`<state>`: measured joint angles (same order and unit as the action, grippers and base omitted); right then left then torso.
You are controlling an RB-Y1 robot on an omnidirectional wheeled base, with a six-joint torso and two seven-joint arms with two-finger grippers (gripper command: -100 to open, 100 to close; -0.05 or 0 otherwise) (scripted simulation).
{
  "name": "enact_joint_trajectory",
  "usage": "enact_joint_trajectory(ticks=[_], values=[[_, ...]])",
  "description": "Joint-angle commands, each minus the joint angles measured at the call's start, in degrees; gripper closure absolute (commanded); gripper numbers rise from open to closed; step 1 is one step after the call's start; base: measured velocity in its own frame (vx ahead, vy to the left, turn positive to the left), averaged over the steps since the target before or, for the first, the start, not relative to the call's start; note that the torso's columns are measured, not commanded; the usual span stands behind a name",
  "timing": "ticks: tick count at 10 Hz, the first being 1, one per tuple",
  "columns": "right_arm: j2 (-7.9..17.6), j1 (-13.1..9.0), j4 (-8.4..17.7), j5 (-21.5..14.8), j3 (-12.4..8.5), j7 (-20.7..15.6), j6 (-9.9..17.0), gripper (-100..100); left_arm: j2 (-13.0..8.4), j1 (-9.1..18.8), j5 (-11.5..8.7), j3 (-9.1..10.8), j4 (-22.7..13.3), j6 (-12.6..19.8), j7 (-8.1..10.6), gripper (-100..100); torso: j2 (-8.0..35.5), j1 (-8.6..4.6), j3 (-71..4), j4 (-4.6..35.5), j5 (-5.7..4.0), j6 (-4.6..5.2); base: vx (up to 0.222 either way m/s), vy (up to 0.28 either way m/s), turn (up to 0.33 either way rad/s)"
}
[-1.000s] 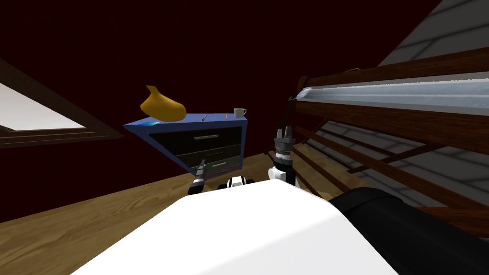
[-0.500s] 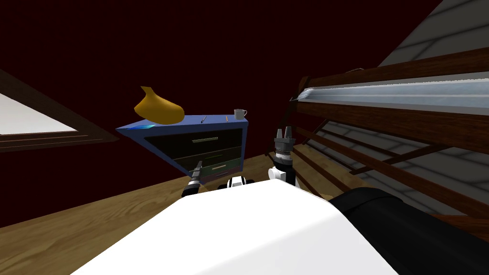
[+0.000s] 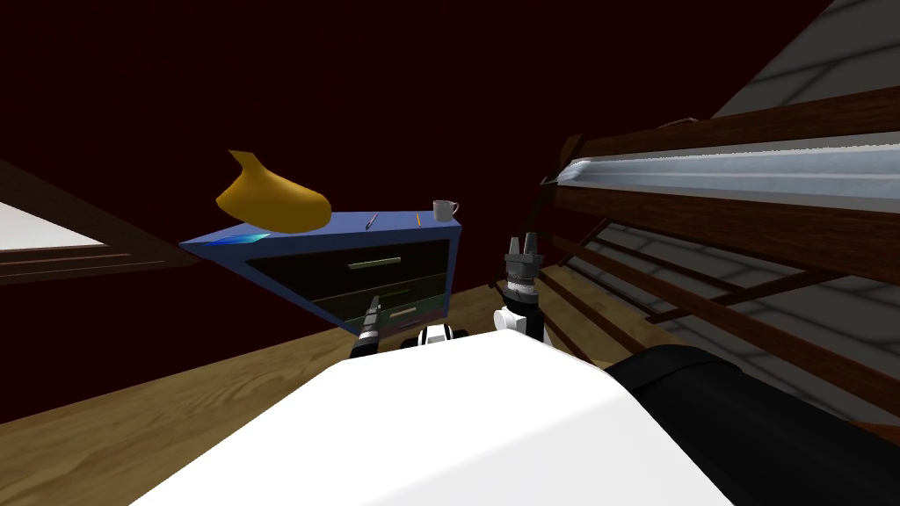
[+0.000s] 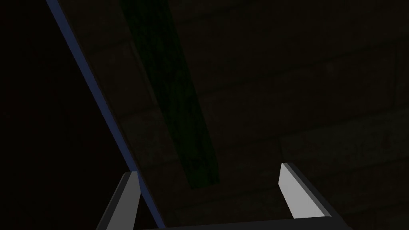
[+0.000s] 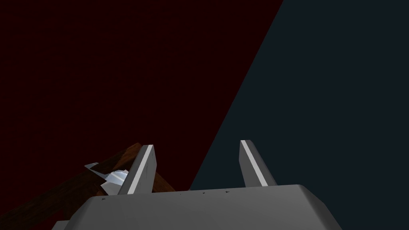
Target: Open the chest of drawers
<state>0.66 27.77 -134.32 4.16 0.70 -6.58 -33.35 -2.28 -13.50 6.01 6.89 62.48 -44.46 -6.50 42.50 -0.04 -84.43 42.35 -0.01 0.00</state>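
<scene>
Base shift since a sec ago: chest of drawers (image 3: pixel 352 263) now nearer, just ahead of left end effector (image 3: pixel 373 305), whose fingers are wide apart and empty, low on its front. Approach prob. nearly done; no handle (image 3: pixel 403 311) gripped yet. Left wrist view v. dim, handle not discernible. Right end effector (image 3: pixel 525 242) raised, parted, empty.

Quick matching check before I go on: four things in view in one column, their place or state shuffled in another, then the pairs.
1. mug
2. ochre vase
3. left gripper
4. right gripper

A. open, pointing up, to the right of the chest of drawers
B. left end of the chest's top
C. open, in front of the chest's lower drawers
D. right end of the chest's top

Pairs: 1-D, 2-B, 3-C, 4-A
</scene>
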Motion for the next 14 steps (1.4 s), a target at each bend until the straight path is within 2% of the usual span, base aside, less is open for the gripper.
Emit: enact_joint_trajectory(ticks=[1,3,4,5,7,10,11,14], values=[[0.0,0.0,0.0,0.0,0.0,0.0,0.0,0,1.5,-0.46,0.08,-0.13,0.73,0.19,-0.06,-100,-0.13,0.04,-0.08,-0.04,0.01,-0.01,-0.005,-0.002,-0.001],[0.0,0.01,0.0,0.0,0.0,0.0,0.0,0,1.25,0.73,-0.06,0.07,2.12,2.75,0.17,-100,-0.38,0.07,-0.24,-0.1,0.02,0.0,0.047,-0.002,-0.005],[0.0,0.01,0.0,0.0,0.0,0.0,0.0,0,1.23,0.31,-0.04,0.01,1.82,1.92,0.2,-100,-0.42,0.05,-0.27,-0.12,0.01,0.0,0.028,-0.002,-0.001],[0.0,0.01,0.0,0.0,0.0,0.0,0.0,0,1.62,-0.39,0.08,-0.14,0.96,0.5,-0.05,100,-0.23,0.04,-0.16,-0.08,0.01,-0.01,-0.023,0.007,0.008],[0.0,0.0,0.0,0.0,0.0,0.0,0.0,0,1.54,-0.22,0.15,-0.31,2.37,1.84,0.22,100,-0.16,0.1,-0.07,-0.09,0.03,-0.03,-0.058,-0.009,0.003],[-0.01,-0.03,0.01,0.0,0.01,0.0,0.01,0,1.35,-0.78,0.38,-0.63,4.14,3.09,0.61,100,0.18,-0.11,0.09,0.04,-0.05,-0.02,-0.204,-0.041,0.018],[0.0,-0.02,0.01,0.0,0.0,0.0,0.01,0,1.45,-0.69,0.34,-0.62,3.57,2.9,0.55,100,0.06,0.01,0.0,0.09,-0.09,-0.07,-0.099,-0.009,-0.008],[-0.01,-0.02,0.0,0.0,0.01,0.0,0.0,0,1.47,-2.08,0.69,-1.16,5.09,3.18,0.86,100,0.05,-0.1,-0.01,-0.01,-0.05,-0.04,-0.192,-0.041,0.02]])
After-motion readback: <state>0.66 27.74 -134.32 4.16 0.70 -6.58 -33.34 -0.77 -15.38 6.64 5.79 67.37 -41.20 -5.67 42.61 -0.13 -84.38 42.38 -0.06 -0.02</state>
